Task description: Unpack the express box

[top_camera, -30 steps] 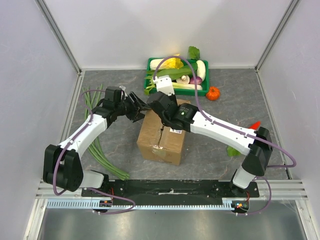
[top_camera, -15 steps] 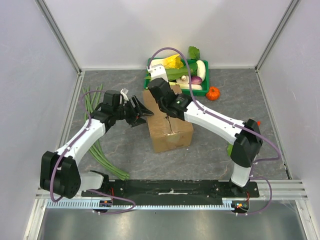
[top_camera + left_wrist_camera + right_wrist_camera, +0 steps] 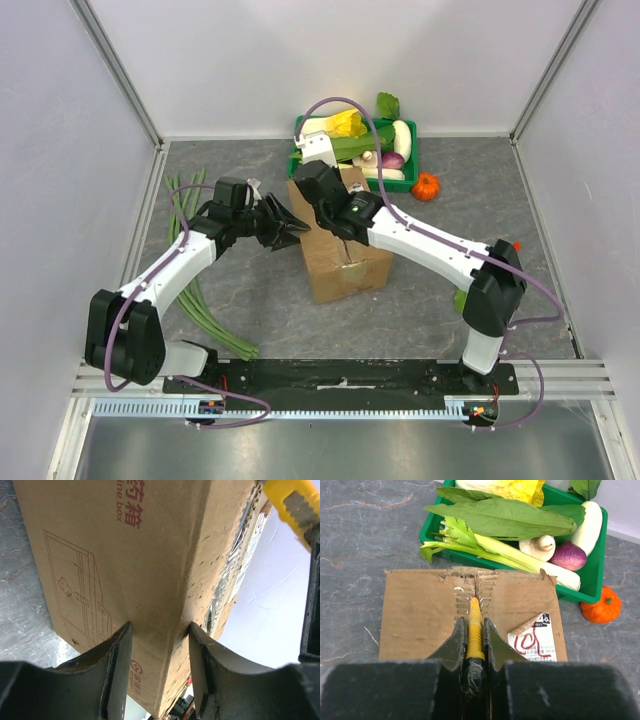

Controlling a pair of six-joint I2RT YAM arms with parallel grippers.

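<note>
In the middle of the grey table (image 3: 250, 300), the box (image 3: 345, 268) stands on its bottom, turned at an angle to the table edges. It is just in front of the green tray (image 3: 411, 160) of vegetables and very near to it. The left gripper (image 3: 287, 222) comes to the box from the left side, and its two fingers (image 3: 117, 665) straddle its left top edge. In the left wrist view each finger lies against one cardboard face, so the jaws are clenched on this edge. On the face beside this edge there are red printed characters and a line drawing. The right gripper (image 3: 472, 626) is above the far part of the box top and points down toward it; its jaws grasp tightly a yellow knife (image 3: 474, 611). The knife tip lies in the seam between the two top flaps, close to the far edge, where the cardboard is torn and rough. The top flaps are closed. A white label (image 3: 535, 639) with red marks is stuck on the right flap. An orange pumpkin (image 3: 426, 187) lies on the table just beside the right end of the tray. Long green stalks (image 3: 195, 295) lie on the table at the left, partly under the left arm and well apart from the box.
</note>
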